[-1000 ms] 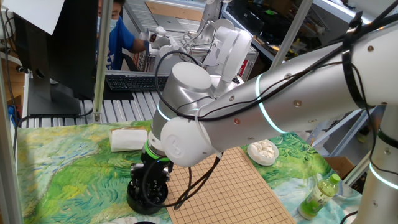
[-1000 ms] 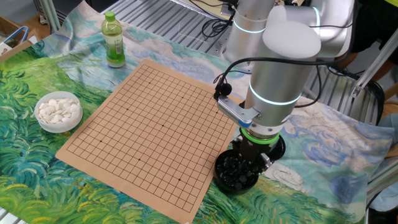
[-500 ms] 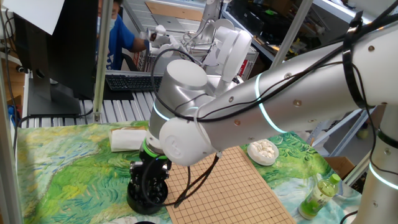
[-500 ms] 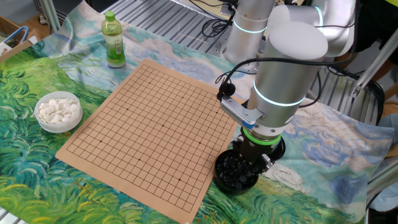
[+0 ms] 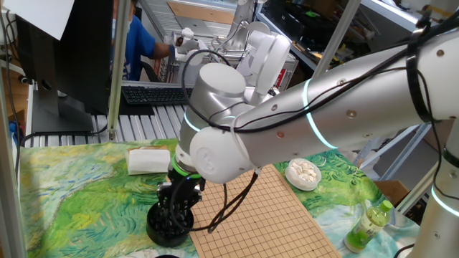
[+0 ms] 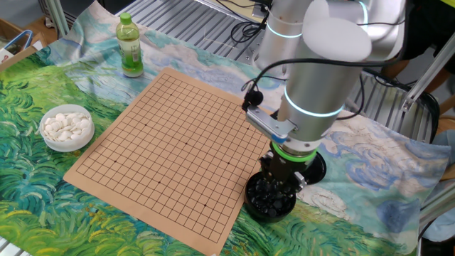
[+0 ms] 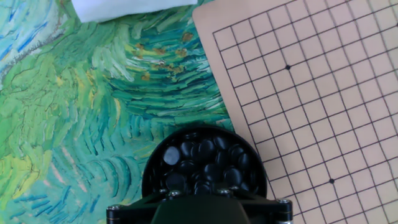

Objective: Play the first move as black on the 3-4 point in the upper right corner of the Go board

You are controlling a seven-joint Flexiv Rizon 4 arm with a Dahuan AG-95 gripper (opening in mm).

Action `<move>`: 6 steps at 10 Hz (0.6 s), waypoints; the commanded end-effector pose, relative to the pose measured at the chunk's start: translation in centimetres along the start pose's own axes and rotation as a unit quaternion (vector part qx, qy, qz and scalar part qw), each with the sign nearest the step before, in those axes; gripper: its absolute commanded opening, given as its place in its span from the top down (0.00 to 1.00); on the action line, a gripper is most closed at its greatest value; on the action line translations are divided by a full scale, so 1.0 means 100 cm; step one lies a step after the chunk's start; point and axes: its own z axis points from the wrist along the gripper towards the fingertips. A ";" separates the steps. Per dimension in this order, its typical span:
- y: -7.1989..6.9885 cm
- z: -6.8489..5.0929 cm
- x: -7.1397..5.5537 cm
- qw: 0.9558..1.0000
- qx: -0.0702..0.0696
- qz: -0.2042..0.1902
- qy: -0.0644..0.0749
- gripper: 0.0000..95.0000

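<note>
Early stage of the task: stone pickup, with no stone yet on the Go board (image 6: pixel 170 153). The gripper (image 6: pixel 279 190) stands directly over the black bowl (image 6: pixel 270 201) of black stones (image 7: pixel 202 163), its tip down at or just inside the bowl rim in both fixed views; in the hand view the bowl lies immediately ahead of the gripper body, and the fingers themselves are out of sight behind the housing at the bottom edge. Whether the jaws are spread, closed, or already pinching a stone cannot be told from any view. The black stone to be played is 1 of the many heaped in this bowl, and none can be singled out as taken. The board lies just beside the bowl, to 1 side of the gripper, and every visible crossing on it is bare, so the 3-4 point is unoccupied; which corner counts as upper right cannot be fixed from these views, so that crossing is not marked. The bowl of white stones (image 6: pixel 67 127) and the green bottle (image 6: pixel 129 47) lie well apart from the gripper, across the board on the table (image 6: pixel 43 213). Judged remaining: securing 1 black stone, lifting it clear, carrying it over the board, and setting it on the 3-4 crossing, which is nearly the whole task.
</note>
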 end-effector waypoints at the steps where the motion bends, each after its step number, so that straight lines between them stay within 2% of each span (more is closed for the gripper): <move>1: 0.000 0.001 -0.001 1.000 0.026 -0.008 -0.013 0.80; 3: 0.001 -0.001 -0.004 0.999 0.030 -0.018 -0.023 0.80; 6: -0.003 -0.003 -0.018 0.998 0.036 -0.035 -0.025 0.80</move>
